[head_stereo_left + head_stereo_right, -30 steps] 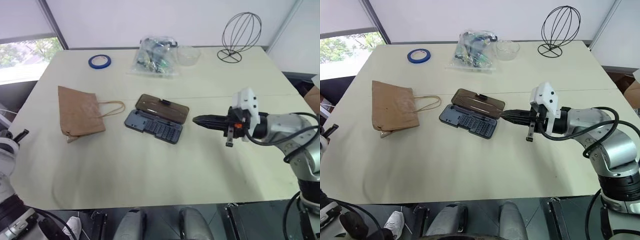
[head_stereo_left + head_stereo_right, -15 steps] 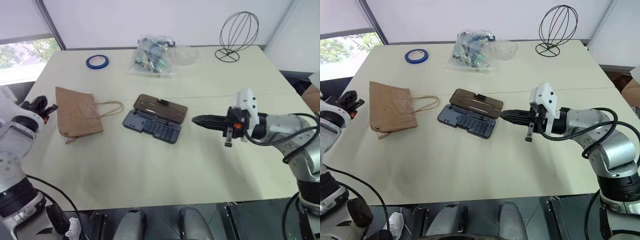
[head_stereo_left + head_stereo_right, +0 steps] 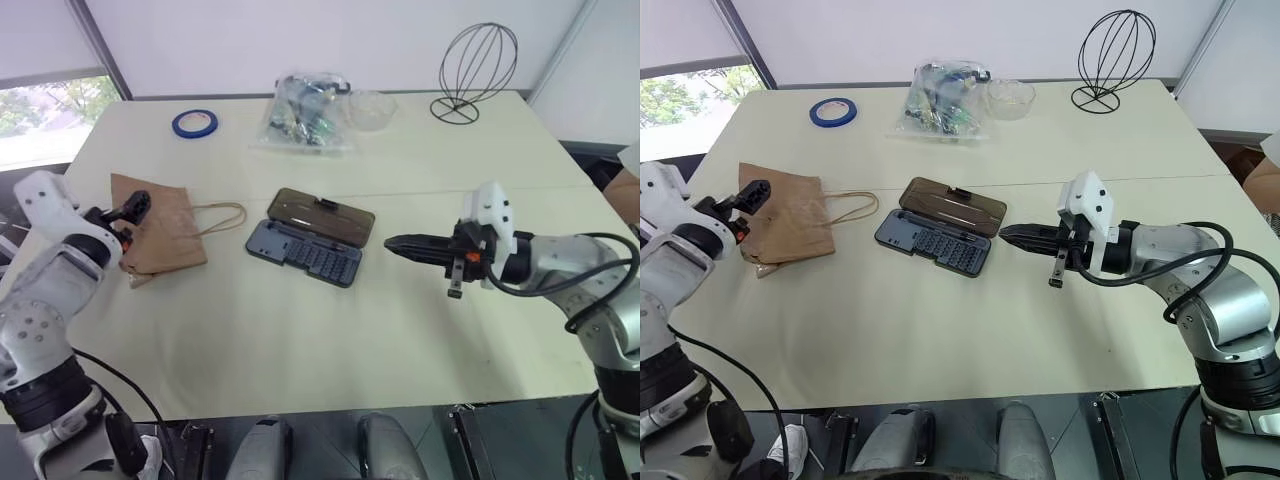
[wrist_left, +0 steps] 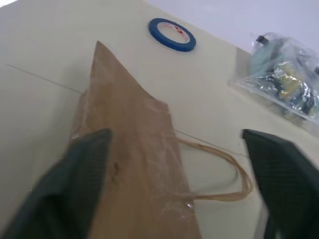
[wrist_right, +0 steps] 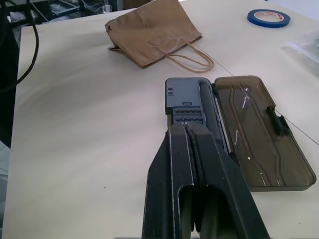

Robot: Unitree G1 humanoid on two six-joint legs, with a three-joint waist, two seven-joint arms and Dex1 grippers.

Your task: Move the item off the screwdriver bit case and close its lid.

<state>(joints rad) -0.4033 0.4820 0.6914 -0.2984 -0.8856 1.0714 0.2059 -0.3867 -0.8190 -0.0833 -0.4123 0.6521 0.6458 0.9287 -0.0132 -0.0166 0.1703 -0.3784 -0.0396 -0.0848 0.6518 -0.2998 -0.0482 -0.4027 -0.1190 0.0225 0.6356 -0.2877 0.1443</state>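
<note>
**Bag off the case, lid lying open**

Left tool (image 3: pixel 748 196) hung over the left end of the worktop (image 3: pixel 300 330), fingers (image 4: pixel 82 169) spread wide apart w/ nothing between them, right at the left edge of the paper bag (image 3: pixel 160 225). Bag lay flat on the worktop, loop handles pointing right toward the case but not touching it; clear gap between the two. Behind the bag, near the far edge, sat a roll of blue tape (image 3: pixel 197 123).

Mid-worktop: the bit case (image 3: pixel 305 251) lay open, blue-grey tray w/ rows of bits on the near side. Lid (image 3: pixel 324 214) was folded flat back on the worktop on the far side, hinged along the tray's long edge, small latch showing on its outer rim. Nothing on top of tray or lid.

Behind the case, a clear plastic bag of small parts (image 3: pixel 308 112), w/ a clear bowl (image 3: pixel 371 109) just beside it to the right. Further right, a black wire stand (image 3: pixel 477 70) by the far edge.

Right tool (image 3: pixel 392 243) was held above the worktop, just right of the case, tip aimed at it but not touching. Its fingers (image 5: pixel 192 179) were pressed together, holding nothing.
</note>
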